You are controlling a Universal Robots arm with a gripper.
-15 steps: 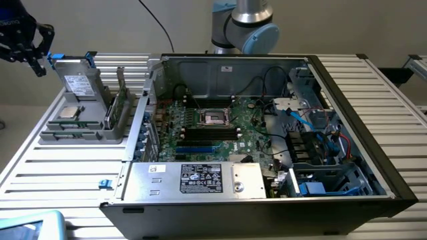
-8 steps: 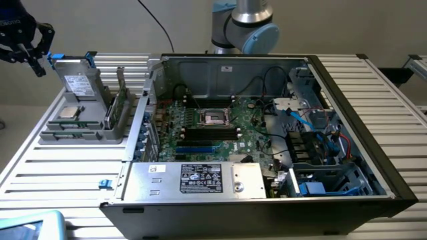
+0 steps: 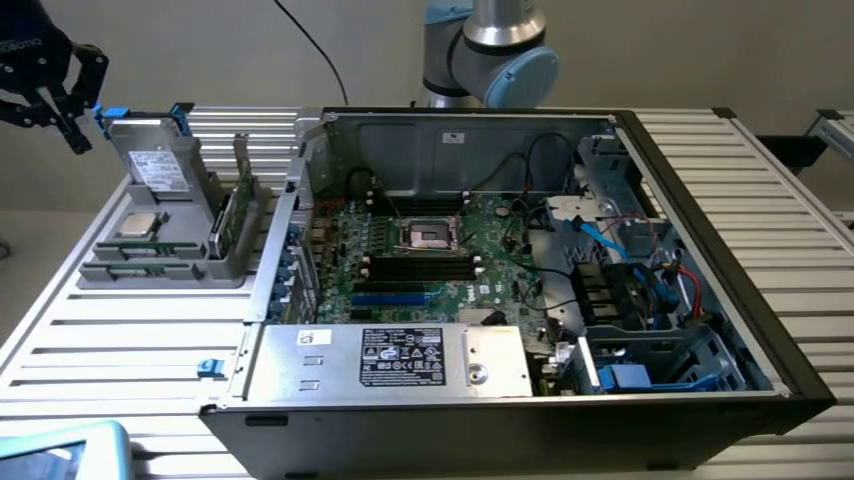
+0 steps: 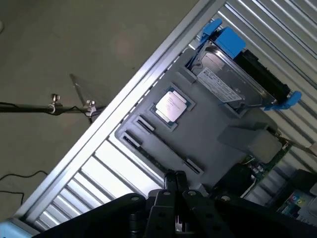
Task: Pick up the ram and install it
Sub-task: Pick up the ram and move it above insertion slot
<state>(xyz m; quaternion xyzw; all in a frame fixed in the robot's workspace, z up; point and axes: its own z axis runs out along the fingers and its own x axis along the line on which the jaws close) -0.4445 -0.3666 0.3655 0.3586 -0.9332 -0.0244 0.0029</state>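
Slatted table (image 3: pixel 80 350): tool (image 4: pixel 174 177) closed, empty, near grey holder (image 4: pixel 213 134); ram (image 3: pixel 230 215) apparently upright there.

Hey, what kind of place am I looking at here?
Probably a robotics test bench for computer assembly: an open PC case sits on a slatted metal table, a robot arm stands behind it, and a grey holder carries spare parts.

Silver arm (image 3: pixel 501 30), blue joint cap (image 3: pixel 523 78), black end effector (image 4: pixel 175 179) (seemingly plastic)
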